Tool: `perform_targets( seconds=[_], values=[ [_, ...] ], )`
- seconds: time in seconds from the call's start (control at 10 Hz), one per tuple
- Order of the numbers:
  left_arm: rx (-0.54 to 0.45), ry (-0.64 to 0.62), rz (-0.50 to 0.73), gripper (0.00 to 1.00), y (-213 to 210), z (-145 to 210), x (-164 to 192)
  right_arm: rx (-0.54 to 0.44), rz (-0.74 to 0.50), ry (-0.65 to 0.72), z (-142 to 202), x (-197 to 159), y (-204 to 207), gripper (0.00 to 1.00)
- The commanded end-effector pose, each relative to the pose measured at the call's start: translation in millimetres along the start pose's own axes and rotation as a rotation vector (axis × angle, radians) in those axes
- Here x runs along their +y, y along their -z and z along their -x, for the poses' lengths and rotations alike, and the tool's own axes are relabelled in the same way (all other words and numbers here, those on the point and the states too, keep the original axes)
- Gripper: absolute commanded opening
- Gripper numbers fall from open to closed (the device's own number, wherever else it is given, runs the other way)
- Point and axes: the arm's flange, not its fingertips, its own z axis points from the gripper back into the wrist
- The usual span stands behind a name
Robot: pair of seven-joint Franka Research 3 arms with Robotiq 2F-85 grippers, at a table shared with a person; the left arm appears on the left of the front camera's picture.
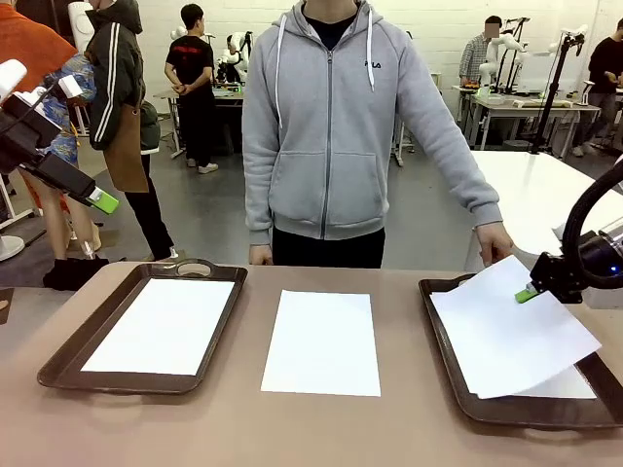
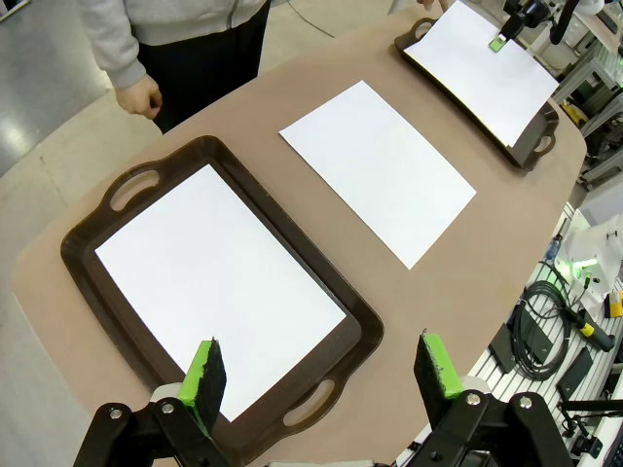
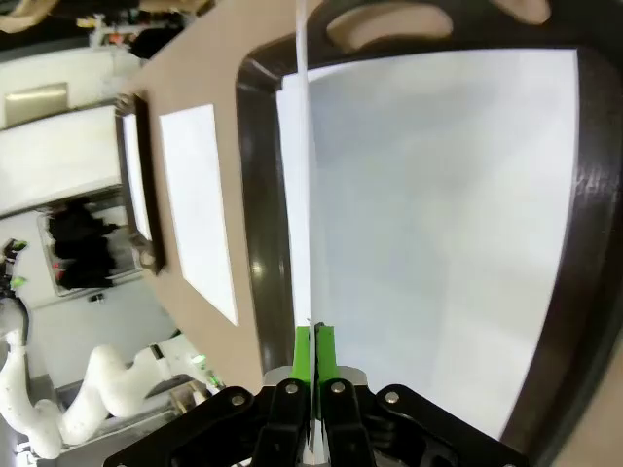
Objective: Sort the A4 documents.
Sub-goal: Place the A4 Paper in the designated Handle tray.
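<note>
Here we pinch one A4 sheet (image 1: 511,336) by its edge in our right gripper (image 1: 527,293), tilted over the right tray (image 1: 450,375), presumably to lay it there, while our left gripper (image 2: 319,355) hangs wide and empty.

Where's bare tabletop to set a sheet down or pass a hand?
Free: the table strip between the left tray and the middle sheet, the strip between that sheet and the right tray, and the near edge. Crowded: the right tray, where the right gripper pinches a raised sheet and the person's hand is at its far corner.
</note>
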Motion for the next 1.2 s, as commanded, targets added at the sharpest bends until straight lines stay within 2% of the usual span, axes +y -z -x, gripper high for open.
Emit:
perform_targets(
  seconds=[0.0,0.2,0.7,1.1],
  values=[
    [-0.002,0.001,0.003,1.00,0.0,1.5,-1.1,0.013,0.080,-0.043,-0.3,1.1,7.7,0.01],
    [-0.002,0.001,0.003,1.00,0.0,1.5,-1.1,0.015,0.109,-0.036,-0.8,-2.6,13.1,0.01],
    [-0.002,0.001,0.003,1.00,0.0,1.5,-1.1,-0.051,0.196,0.005,4.5,-17.3,16.5,0.01],
    [-0.002,0.001,0.003,1.00,0.0,1.5,-1.1,-0.054,0.199,0.004,6.1,-19.3,21.2,0.01]
  ],
)
